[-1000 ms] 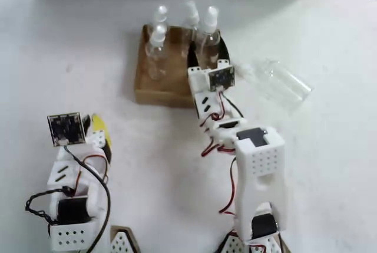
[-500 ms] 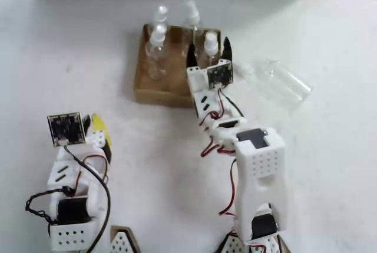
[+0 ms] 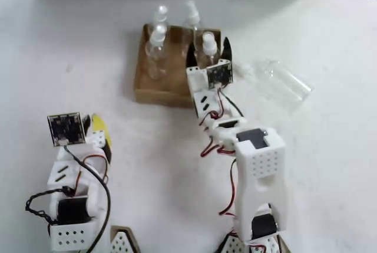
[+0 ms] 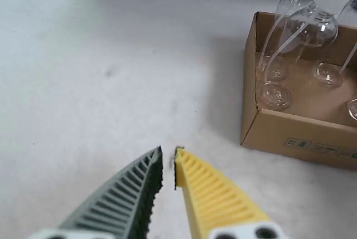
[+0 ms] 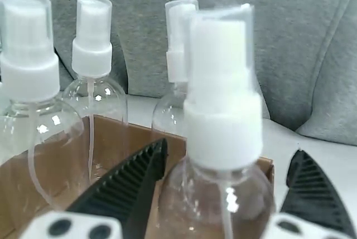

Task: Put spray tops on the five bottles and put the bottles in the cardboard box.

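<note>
Since four capped bottles [image 3: 156, 43] stand in the cardboard box [image 3: 143, 82], one clear bottle [image 3: 278, 83] remains, lying on its side right of the box. Right gripper [image 3: 208, 53] straddles the box's near-right bottle [image 5: 223, 138], jaws wide, gripping nothing. Left gripper [image 4: 168, 154], near-left of the box, almost closed, empty. Lying bottle judged light, slick, thin-walled: grip mid-body.
</note>
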Motion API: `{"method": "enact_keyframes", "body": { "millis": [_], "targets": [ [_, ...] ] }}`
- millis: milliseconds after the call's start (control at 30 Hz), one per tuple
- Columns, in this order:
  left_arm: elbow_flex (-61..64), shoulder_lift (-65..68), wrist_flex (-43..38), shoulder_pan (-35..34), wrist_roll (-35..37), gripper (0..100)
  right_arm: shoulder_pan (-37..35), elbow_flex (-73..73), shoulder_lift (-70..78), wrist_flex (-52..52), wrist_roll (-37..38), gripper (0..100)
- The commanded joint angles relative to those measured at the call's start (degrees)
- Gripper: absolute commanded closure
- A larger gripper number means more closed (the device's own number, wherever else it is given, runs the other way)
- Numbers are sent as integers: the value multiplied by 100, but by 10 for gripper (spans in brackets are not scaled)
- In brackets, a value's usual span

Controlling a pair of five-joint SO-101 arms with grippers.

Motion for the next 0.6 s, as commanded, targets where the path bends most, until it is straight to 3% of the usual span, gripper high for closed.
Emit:
{"method": "enact_keyframes", "body": {
  "millis": [0,167,567],
  "targets": [
    [-18,-75,26,-40,9,936,-189,79,-136,110,-9,692],
    [-18,-75,26,-31,9,936,-180,475,-637,154,-378,691],
    [-18,-75,26,-31,9,936,-145,703,-971,119,-404,691]
  ]
}}
